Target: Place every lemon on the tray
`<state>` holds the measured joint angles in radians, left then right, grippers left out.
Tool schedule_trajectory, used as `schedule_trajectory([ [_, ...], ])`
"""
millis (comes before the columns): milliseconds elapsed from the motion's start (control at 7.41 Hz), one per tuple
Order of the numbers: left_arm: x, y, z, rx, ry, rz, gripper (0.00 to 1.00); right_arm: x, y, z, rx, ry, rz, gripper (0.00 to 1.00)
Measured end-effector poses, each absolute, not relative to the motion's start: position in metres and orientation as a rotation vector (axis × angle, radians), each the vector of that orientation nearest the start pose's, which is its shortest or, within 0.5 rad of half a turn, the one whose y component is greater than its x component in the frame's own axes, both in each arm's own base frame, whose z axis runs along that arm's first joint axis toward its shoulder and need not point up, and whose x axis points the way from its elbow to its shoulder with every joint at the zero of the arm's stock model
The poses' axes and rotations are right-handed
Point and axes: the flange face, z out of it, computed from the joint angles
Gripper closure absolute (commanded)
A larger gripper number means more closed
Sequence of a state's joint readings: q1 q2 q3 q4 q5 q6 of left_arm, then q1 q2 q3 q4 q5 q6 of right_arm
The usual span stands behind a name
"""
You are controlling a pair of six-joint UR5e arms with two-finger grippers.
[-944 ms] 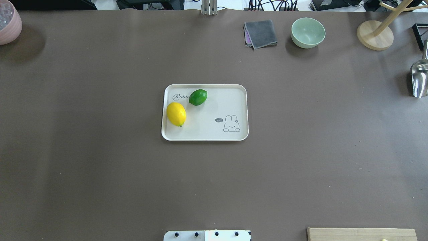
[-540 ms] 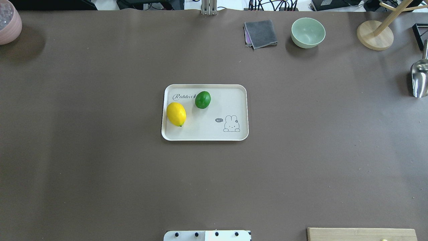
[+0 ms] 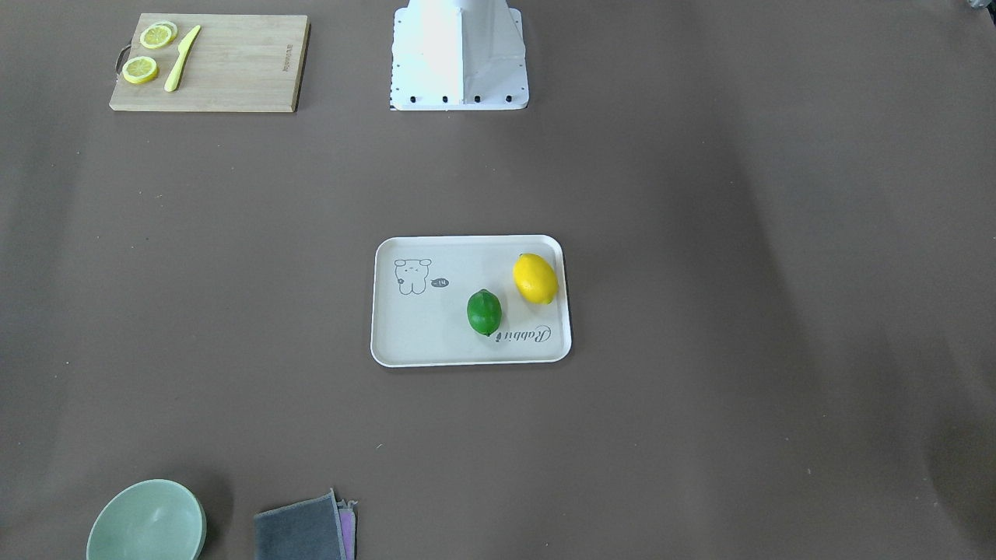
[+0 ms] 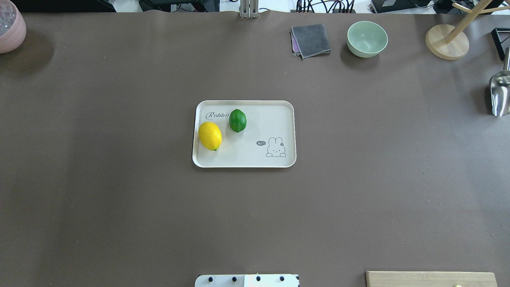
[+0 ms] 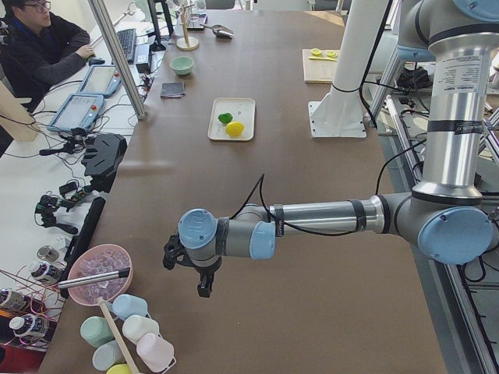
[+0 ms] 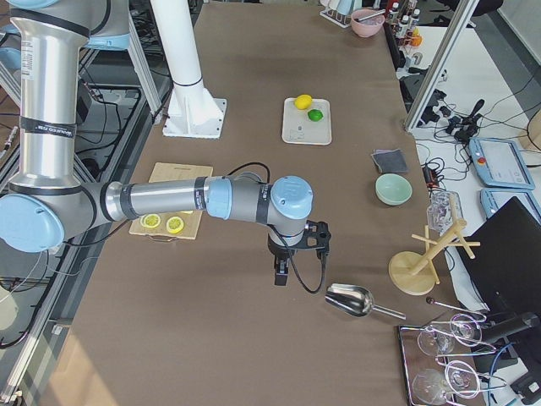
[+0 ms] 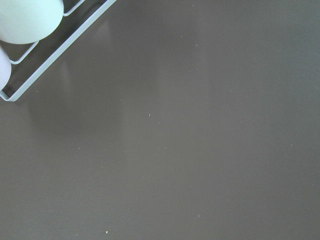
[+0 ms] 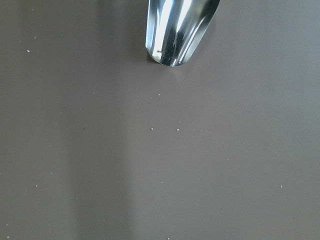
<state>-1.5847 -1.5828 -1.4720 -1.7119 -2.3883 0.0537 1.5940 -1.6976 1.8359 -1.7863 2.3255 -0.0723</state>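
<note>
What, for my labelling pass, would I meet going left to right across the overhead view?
pink pot → yellow lemon → green lemon → grey cloth → green bowl → wooden stand base → metal scoop. The tray and cutting board span several, so they are omitted.

On the brown table [image 4: 119,199] are placed a tray [image 4: 243,157], a cutting board [image 3: 226,62], a bowl [image 4: 367,38], a cloth [image 4: 311,40] and probably a scoop [image 4: 500,93].

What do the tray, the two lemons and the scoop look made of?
Tray: matte off-white plastic, probably melamine; moulded rim, printed drawing. Yellow lemon and green lemon: smooth, glossy skins with bright highlights, possibly plastic replicas; cannot confirm. Scoop: polished metal, mirror-like reflections.
</note>
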Motion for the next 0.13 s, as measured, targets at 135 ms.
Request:
schedule_trajectory([
  [135,-0.0678,-0.4998,0.6812,0.084,0.815,0.062,0.01,0.0749,-0.4260,0.6126,-0.043,-0.757,-0.015,0.00],
])
